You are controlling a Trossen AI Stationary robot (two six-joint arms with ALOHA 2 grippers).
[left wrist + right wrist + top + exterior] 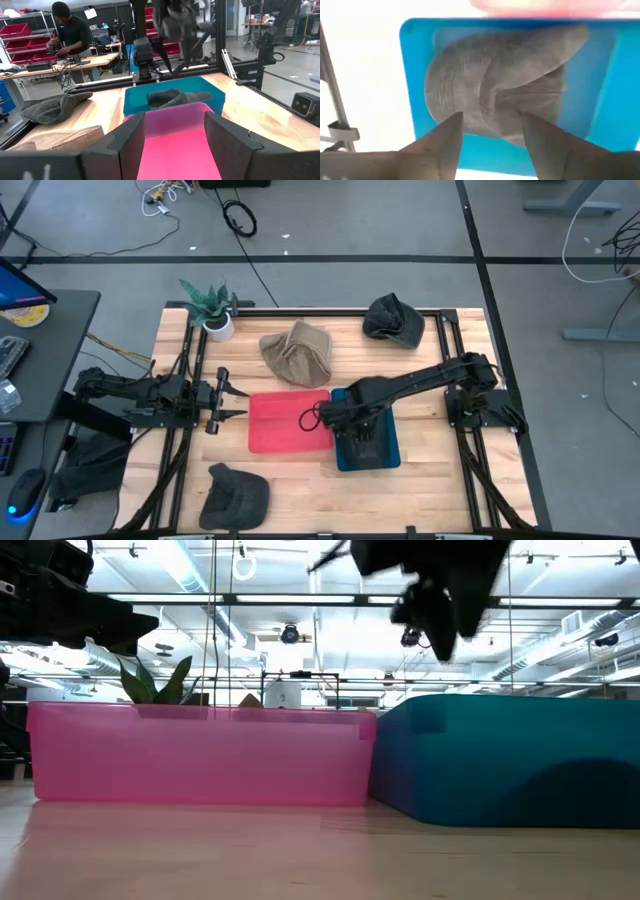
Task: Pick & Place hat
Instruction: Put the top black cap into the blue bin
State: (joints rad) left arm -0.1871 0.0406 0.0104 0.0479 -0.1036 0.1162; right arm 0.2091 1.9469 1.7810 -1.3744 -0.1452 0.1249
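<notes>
Right gripper (487, 131) hung spread open over the grey hat (495, 90) in the blue bin (415, 75), frame centre; left gripper (222, 402) waited open, left.

Both my arms are matte black all over, chunky jointed links with a black cable looping off the right arm (420, 385) near its wrist. The left arm (140, 392) looks the same (just as dark). Up close, the left gripper (175, 137) has two wide, flat, blocky black fingers (227, 145) with angled edges.
</notes>
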